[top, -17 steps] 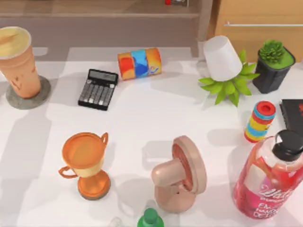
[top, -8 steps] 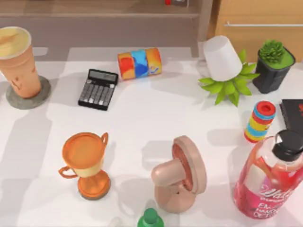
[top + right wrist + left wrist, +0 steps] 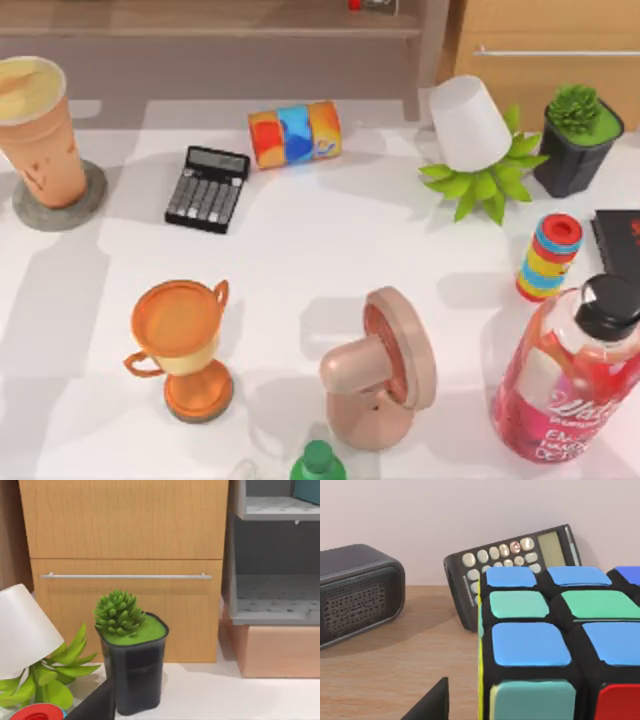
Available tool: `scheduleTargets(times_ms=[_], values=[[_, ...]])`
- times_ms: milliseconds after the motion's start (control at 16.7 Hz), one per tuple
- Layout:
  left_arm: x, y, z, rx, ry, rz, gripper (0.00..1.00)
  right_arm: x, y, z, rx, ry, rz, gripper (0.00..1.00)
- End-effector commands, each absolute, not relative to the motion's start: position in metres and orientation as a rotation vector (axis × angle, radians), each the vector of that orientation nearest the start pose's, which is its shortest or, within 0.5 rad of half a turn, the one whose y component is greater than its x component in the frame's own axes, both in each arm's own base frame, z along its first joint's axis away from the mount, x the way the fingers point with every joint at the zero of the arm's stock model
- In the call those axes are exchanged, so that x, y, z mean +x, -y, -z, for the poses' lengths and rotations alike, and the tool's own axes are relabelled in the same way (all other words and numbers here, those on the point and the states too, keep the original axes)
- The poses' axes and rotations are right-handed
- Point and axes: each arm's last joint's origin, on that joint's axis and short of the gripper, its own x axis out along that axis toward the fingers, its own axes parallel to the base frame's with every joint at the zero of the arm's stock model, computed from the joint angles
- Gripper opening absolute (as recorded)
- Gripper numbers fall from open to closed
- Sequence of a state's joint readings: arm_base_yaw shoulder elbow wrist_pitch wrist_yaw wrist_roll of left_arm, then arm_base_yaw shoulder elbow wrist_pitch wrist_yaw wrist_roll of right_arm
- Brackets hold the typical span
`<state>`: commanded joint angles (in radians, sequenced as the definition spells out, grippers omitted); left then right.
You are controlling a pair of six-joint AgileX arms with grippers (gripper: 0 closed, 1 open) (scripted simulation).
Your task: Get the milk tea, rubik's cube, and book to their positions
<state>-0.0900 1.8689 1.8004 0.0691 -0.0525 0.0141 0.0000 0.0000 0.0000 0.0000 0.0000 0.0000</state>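
The milk tea [image 3: 38,125], a tall orange-tan cup with a creamy top, stands on a grey round coaster [image 3: 88,205] at the table's far left. The rubik's cube [image 3: 555,645] sits very close in the left wrist view on a wooden surface, showing blue, green and red squares. A dark part of my left gripper [image 3: 431,705] shows just beside the cube. In the right wrist view a teal corner, likely the book [image 3: 308,490], rests on a grey shelf. A dark part of my right gripper [image 3: 96,705] is low, beside a potted succulent.
On the table stand a black calculator [image 3: 207,188], a striped can [image 3: 295,133], an orange trophy [image 3: 182,345], a pink fan [image 3: 385,370], a pink bottle [image 3: 570,385], a ring tower [image 3: 548,257], a white cup on a plant [image 3: 468,125] and a potted succulent [image 3: 575,140]. A speaker [image 3: 357,592] and second calculator [image 3: 512,562] are behind the cube.
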Motion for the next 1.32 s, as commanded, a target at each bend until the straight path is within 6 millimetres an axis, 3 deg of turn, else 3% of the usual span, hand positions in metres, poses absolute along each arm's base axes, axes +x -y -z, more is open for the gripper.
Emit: scheduleTargets(times_ms=[420, 780, 1080, 1320], values=[[0.449, 0.032, -0.396, -0.001, 0.0, 0.015, 1.0, 0.106, 0.001, -0.16, 0.0, 0.0, 0.0, 1.0], [0.421, 0.031, -0.395, -0.002, -0.002, 0.015, 1.0, 0.106, 0.001, -0.16, 0.0, 0.0, 0.0, 1.0], [0.421, 0.03, -0.395, -0.001, -0.002, 0.013, 1.0, 0.106, 0.001, -0.16, 0.0, 0.0, 0.0, 1.0], [0.393, 0.028, -0.4, 0.002, -0.004, 0.02, 1.0, 0.106, 0.001, -0.16, 0.0, 0.0, 0.0, 1.0]])
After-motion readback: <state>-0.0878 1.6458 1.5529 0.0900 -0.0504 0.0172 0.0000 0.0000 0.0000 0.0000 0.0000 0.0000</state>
